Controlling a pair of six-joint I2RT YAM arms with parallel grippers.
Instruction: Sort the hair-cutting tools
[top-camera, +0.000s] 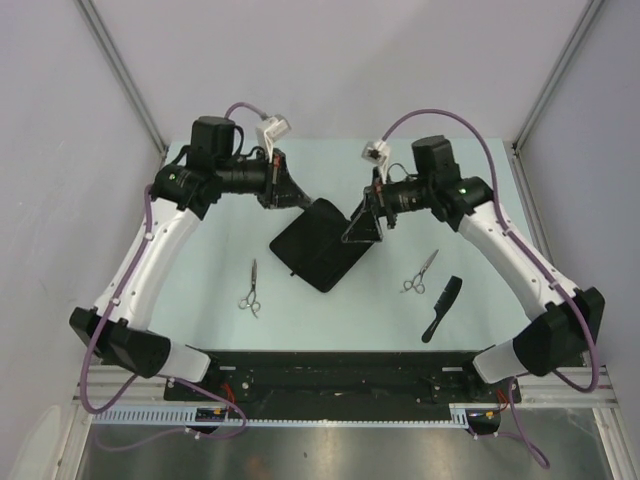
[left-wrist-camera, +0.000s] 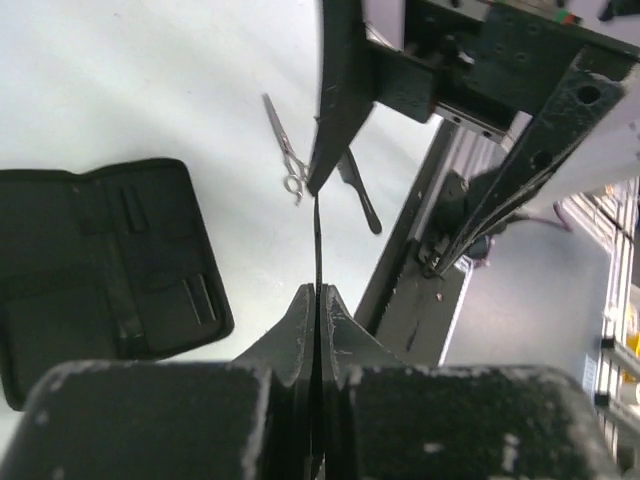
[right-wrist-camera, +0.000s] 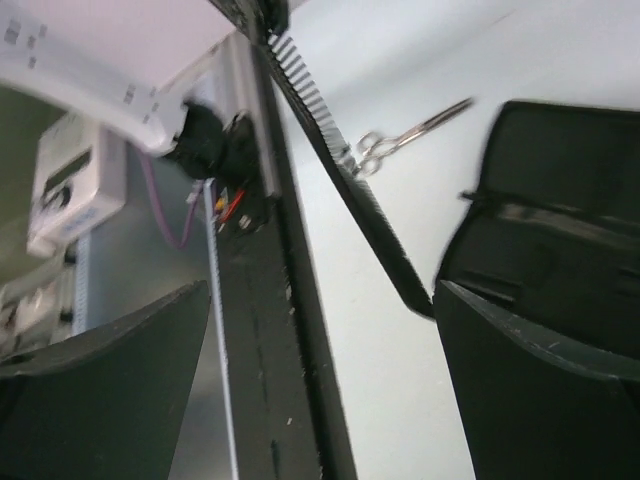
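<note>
One view, right wrist, shows teeth of long comb (right-wrist-camera: 385, 245).

scissors (top-camera: 249, 289) (top-camera: 420, 272): 2 | handled comb (top-camera: 441, 308): 1 | long narrow comb (right-wrist-camera: 355, 180): 1 | fabric case (top-camera: 318, 248): 1

L arm (top-camera: 150, 250) & R arm (top-camera: 515, 255) bent inward, wrists facing each other. L claw (left-wrist-camera: 318, 292) pinched tight on thin comb (right-wrist-camera: 345, 175); R claw (right-wrist-camera: 315, 295) spread wide, comb end near one fingertip.
</note>
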